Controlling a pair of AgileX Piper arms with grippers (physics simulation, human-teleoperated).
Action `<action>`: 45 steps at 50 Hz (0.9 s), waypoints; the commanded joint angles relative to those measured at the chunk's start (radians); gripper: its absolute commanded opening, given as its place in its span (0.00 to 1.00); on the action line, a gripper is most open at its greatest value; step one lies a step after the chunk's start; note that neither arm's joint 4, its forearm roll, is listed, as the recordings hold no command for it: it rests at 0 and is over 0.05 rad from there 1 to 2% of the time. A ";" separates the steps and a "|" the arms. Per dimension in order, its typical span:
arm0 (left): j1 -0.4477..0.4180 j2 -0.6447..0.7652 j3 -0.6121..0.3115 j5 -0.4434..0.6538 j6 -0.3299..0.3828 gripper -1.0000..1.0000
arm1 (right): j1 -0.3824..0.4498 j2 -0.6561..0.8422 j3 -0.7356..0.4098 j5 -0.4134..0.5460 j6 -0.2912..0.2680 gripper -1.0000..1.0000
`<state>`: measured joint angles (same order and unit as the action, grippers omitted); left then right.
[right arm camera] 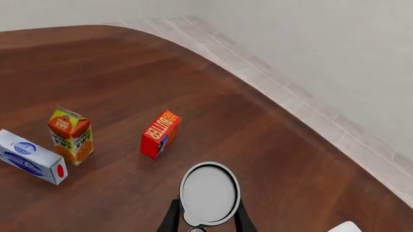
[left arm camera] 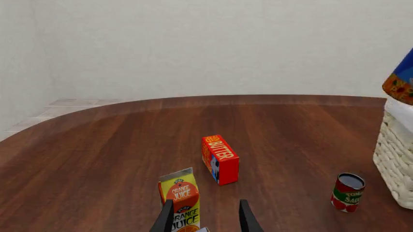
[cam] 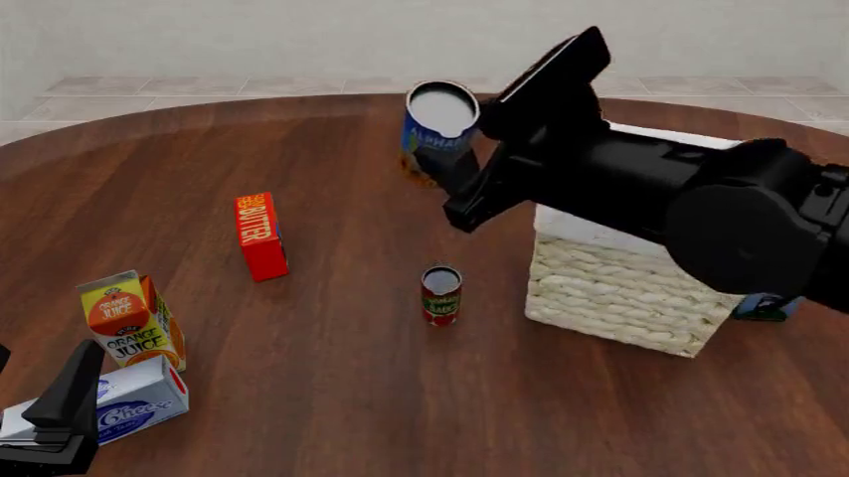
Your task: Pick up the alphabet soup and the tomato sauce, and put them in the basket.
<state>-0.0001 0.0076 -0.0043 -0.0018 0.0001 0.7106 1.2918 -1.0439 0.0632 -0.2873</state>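
Observation:
The alphabet soup (cam: 439, 121), a blue and orange can with a silver top (right arm camera: 208, 192), hangs above the table with my right gripper (cam: 458, 171) shut on it, left of the basket and higher than its rim. In the left wrist view the alphabet soup (left arm camera: 400, 81) shows just over the basket (left arm camera: 396, 162). The tomato sauce (cam: 440, 294) stands upright on the table, a short way left of the wicker basket (cam: 621, 290); the left wrist view shows the tomato sauce (left arm camera: 348, 192) too. My left gripper (cam: 64, 405) is low at the near left, open (left arm camera: 206, 220), by the orange juice carton.
An orange juice carton (cam: 130, 320) and a white-and-blue box (cam: 130, 407) sit at the near left beside my left gripper. A red butter box (cam: 260, 237) stands left of centre. A small dark object (cam: 766, 308) peeks from behind the basket's right corner.

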 commanded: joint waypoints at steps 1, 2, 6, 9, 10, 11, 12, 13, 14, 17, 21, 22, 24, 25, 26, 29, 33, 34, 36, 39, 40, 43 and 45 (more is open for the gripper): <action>0.000 0.000 0.000 0.000 0.000 1.00 | -0.067 -0.037 -0.018 0.021 0.008 0.00; 0.000 0.000 0.000 0.000 0.000 1.00 | -0.070 -0.040 -0.018 0.023 0.009 0.00; 0.000 0.000 0.000 0.000 0.000 1.00 | -0.095 -0.054 -0.017 0.033 0.006 0.00; 0.000 0.000 0.000 0.000 0.000 1.00 | -0.113 -0.062 -0.017 0.039 0.005 0.00; 0.000 0.000 0.000 0.000 0.000 1.00 | -0.118 -0.063 -0.016 0.039 0.004 0.00; 0.000 0.000 0.000 0.000 0.000 1.00 | -0.125 -0.068 -0.015 0.042 0.002 0.00; 0.000 0.000 0.000 0.000 0.000 1.00 | -0.128 -0.070 -0.015 0.044 0.004 0.00; 0.000 0.000 0.000 0.000 0.000 1.00 | -0.134 -0.074 -0.014 0.045 0.001 0.00; 0.000 0.000 0.000 0.000 0.000 1.00 | -0.134 -0.074 -0.014 0.045 0.001 0.00; 0.000 0.000 0.000 0.000 0.000 1.00 | -0.149 -0.082 -0.015 0.051 -0.002 0.00; 0.000 0.000 0.000 0.000 0.000 1.00 | -0.172 -0.094 -0.020 0.060 -0.003 0.00; 0.000 0.000 0.000 0.000 0.000 1.00 | -0.178 -0.096 -0.021 0.062 -0.003 0.00; 0.000 0.000 0.000 0.000 0.000 1.00 | -0.184 -0.098 -0.021 0.063 -0.004 0.00; 0.000 0.000 0.000 0.000 0.000 1.00 | -0.189 -0.101 -0.021 0.065 -0.002 0.00; 0.000 0.000 0.000 0.000 0.000 1.00 | -0.195 -0.103 -0.019 0.065 -0.004 0.00; 0.000 0.000 0.000 0.000 0.000 1.00 | -0.211 -0.107 -0.017 0.067 -0.003 0.00; 0.000 0.000 0.000 0.000 0.000 1.00 | -0.232 -0.114 -0.016 0.071 -0.002 0.00; 0.000 0.000 0.000 0.000 0.000 1.00 | -0.237 -0.116 -0.016 0.072 -0.001 0.00; 0.000 0.000 0.000 0.000 0.000 1.00 | -0.248 -0.121 -0.017 0.076 0.000 0.00; 0.000 0.000 0.000 0.000 0.000 1.00 | -0.262 -0.128 -0.015 0.080 -0.001 0.00; 0.000 0.000 0.000 0.000 0.000 1.00 | -0.262 -0.128 -0.015 0.080 -0.001 0.00; 0.000 0.000 0.000 0.000 0.000 1.00 | -0.279 -0.133 -0.012 0.083 0.001 0.00; 0.000 0.000 0.000 0.000 0.000 1.00 | -0.290 -0.136 -0.009 0.084 0.001 0.00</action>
<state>-0.0001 0.0076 -0.0043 -0.0018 0.0001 0.4691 1.1783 -1.0495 0.1405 -0.3085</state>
